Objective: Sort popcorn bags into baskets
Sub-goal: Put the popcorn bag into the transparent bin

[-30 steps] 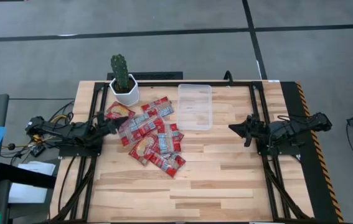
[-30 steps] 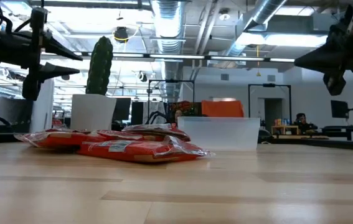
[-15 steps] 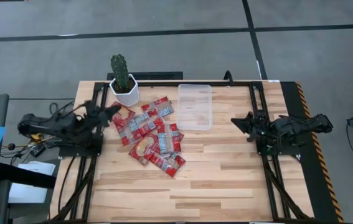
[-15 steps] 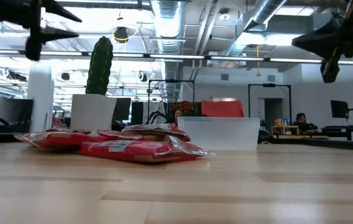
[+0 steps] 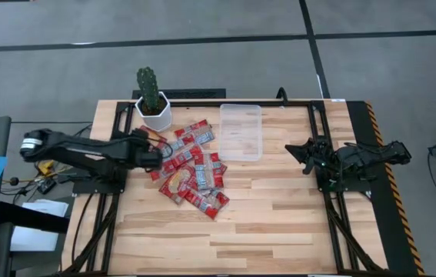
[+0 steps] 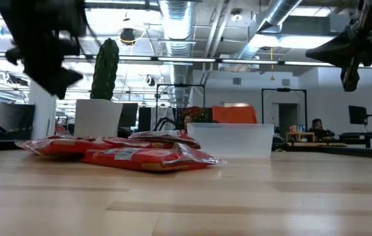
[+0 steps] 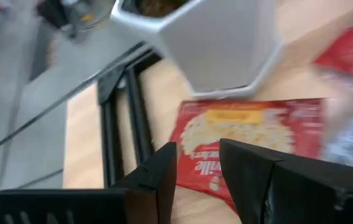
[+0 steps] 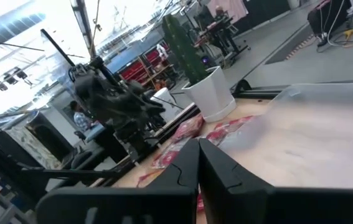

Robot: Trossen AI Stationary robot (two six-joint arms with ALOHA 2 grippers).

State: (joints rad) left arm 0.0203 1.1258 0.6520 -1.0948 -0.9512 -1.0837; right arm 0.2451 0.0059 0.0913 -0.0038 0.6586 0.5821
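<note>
We should lower the left gripper (image 7: 196, 163), its fingers spread a little, squarely over the red packet (image 7: 251, 138) beside the cactus pot (image 5: 154, 114) and pinch one edge only; the popcorn bags (image 5: 188, 171) lie heaped left of the clear basket (image 5: 241, 132); the right gripper (image 5: 294, 151) waits right, fingers pressed together.

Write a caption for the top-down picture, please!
Left tool reaches the red bags; the clear tray is empty.
</note>
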